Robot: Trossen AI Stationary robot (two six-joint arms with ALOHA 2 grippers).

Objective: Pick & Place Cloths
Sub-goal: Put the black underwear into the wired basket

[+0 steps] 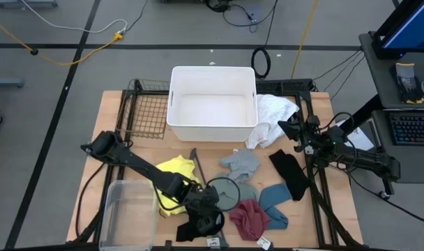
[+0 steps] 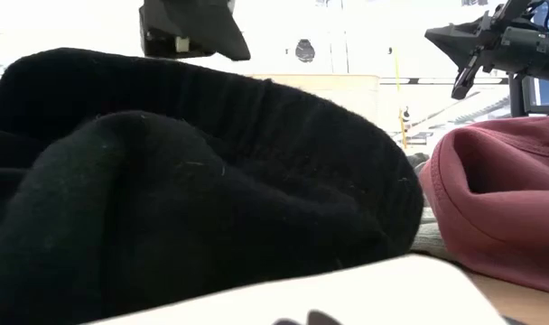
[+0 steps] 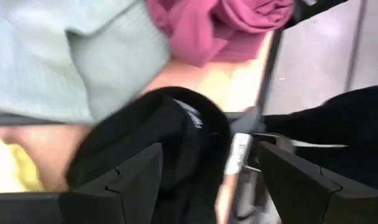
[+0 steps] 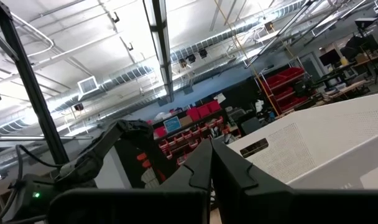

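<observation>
Your left end effector (image 3: 204,180) hangs spread over the black cloth (image 1: 198,226) at the tabletop's (image 1: 114,118) near edge, placed to pinch it; your right end effector (image 4: 211,165), pressed together, waits beside the white bin (image 1: 212,104)

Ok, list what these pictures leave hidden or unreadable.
- Low view: the black cloth fills the frame and hides most of the table; only part of the maroon cloth shows.
- High view: the left gripper covers the cloth under it.
- Right wrist view: the right gripper points at the ceiling, no cloths seen.
</observation>
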